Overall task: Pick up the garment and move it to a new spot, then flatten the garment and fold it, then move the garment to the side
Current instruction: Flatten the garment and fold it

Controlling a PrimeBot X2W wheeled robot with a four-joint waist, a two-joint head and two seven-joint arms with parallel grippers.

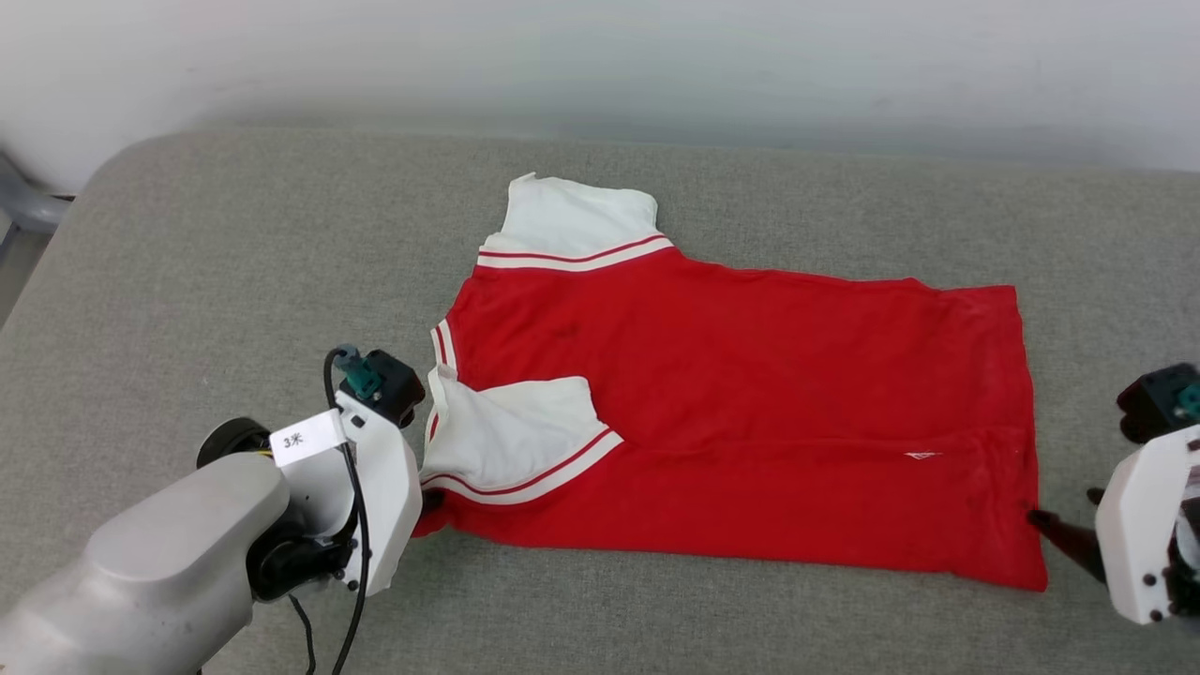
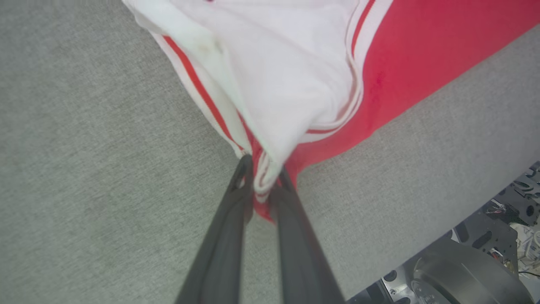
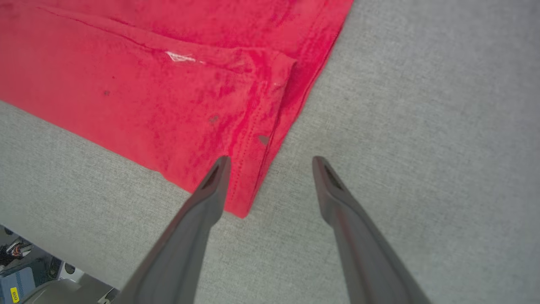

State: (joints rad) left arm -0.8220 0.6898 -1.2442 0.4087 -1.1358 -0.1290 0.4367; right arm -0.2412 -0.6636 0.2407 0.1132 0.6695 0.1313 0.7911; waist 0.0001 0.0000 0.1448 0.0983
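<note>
The garment (image 1: 750,403) lies spread on the grey padded surface, plain red side up, collar toward the left and hem toward the right. One white sleeve (image 1: 516,431) is folded in over the red body; the other (image 1: 572,220) points toward the wall. My left gripper (image 2: 263,169) is shut on the garment's near left corner, pinching bunched red and white cloth (image 2: 270,105); in the head view its fingers sit behind the wrist housing (image 1: 380,497). My right gripper (image 3: 270,160) stands open over the near hem corner (image 3: 240,185), one finger above the cloth, the other above bare surface.
The grey padded surface (image 1: 234,281) stretches well beyond the garment on every side, up to a pale wall (image 1: 600,56) at the back. Its near edge lies close to both grippers, with the robot's base (image 2: 464,270) below it. A grey object (image 1: 28,206) sits off the far left.
</note>
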